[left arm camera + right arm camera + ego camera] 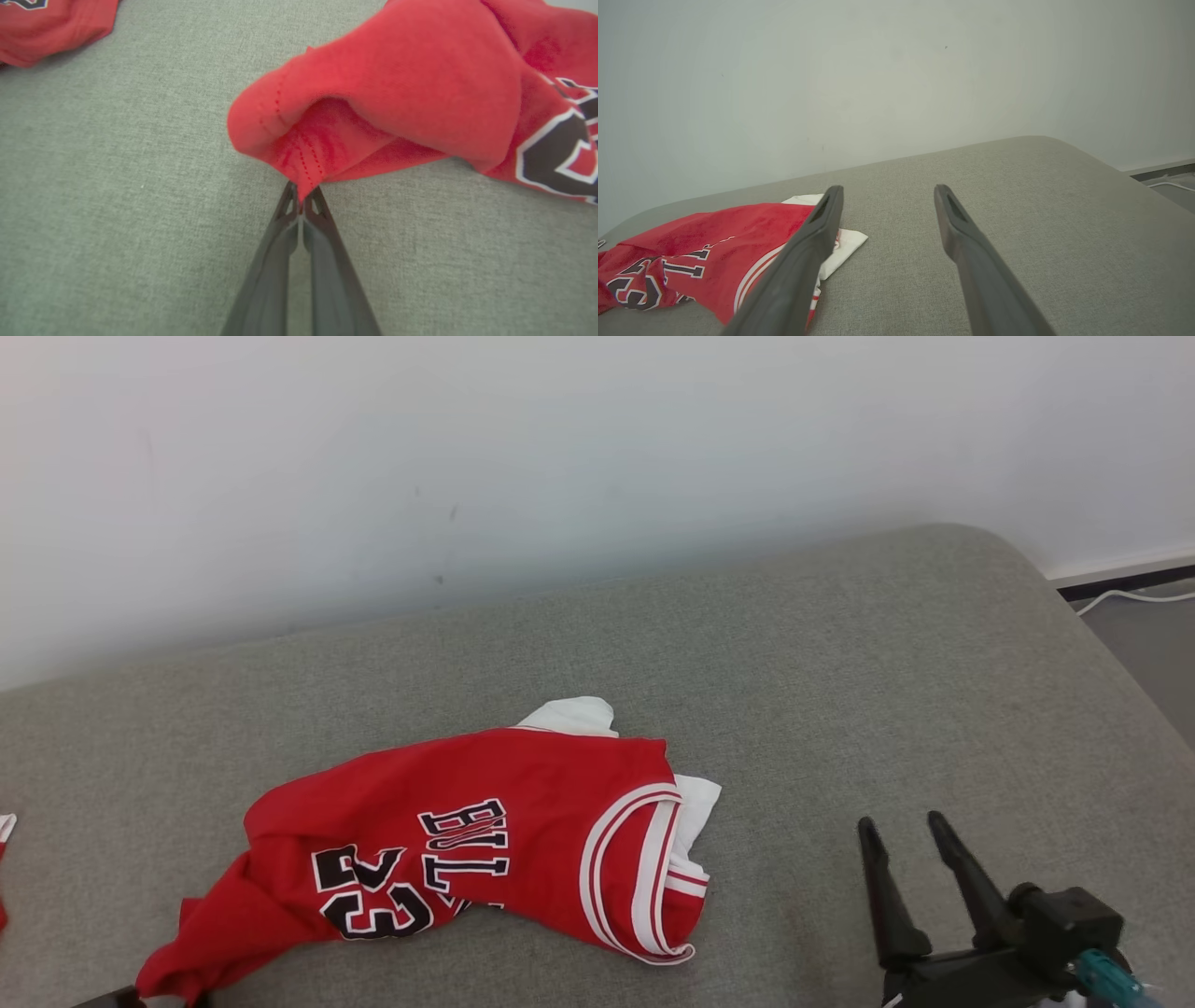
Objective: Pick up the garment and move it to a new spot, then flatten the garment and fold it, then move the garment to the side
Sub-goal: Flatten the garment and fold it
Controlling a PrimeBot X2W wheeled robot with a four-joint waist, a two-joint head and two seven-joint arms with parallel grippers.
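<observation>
The garment (467, 831) is a red jersey with black-and-white lettering and white trim, lying crumpled on the grey cushion (840, 663). White fabric (579, 714) peeks out from under its far edge. In the left wrist view my left gripper (302, 196) is shut on a stitched hem corner of the garment (397, 84), pinched right at the fingertips. My right gripper (901, 821) stands open to the right of the jersey, nothing between its fingers. The right wrist view shows the same open gripper (888, 189), with the garment (705, 247) to its left.
Another piece of red cloth (51, 23) lies further left on the cushion, showing at the head view's left edge (5, 868). A white wall (560, 476) backs the cushion. Past its rounded right end is floor with a white cable (1139, 597).
</observation>
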